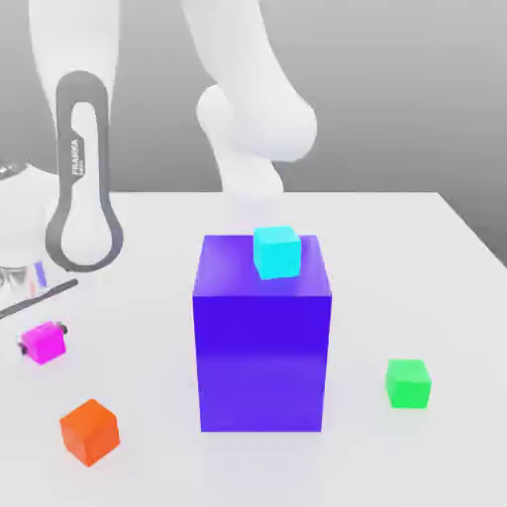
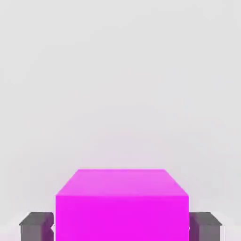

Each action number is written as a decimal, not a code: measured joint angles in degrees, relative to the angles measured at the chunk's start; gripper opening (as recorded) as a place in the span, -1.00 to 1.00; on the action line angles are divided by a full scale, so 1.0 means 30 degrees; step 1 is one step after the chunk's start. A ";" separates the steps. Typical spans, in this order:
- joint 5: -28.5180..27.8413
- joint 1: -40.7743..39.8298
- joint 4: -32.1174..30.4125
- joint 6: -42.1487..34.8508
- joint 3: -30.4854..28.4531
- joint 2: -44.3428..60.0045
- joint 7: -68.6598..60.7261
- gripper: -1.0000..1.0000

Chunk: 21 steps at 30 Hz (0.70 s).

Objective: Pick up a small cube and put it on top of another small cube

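A pale, smooth bench (image 1: 376, 257) stretches back to a plain grey backdrop (image 1: 386, 119). At the exterior view's left, the hand (image 2: 121, 227) is open around the magenta cube (image 1: 45, 344), one fingertip by each of two opposite sides. Nearer the viewer, slightly right of that cube, sits the orange cube (image 1: 90, 433). The tall blue-purple block (image 1: 262, 356) stands mid-bench with the cyan cube (image 1: 277, 253) on top, in the way between the magenta cube and the green cube (image 1: 408, 383), over at the exterior view's right.
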 joint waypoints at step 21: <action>-0.9128 0.9845 -0.0433 -0.2538 0.3011 -0.6721 -0.1690 -1.00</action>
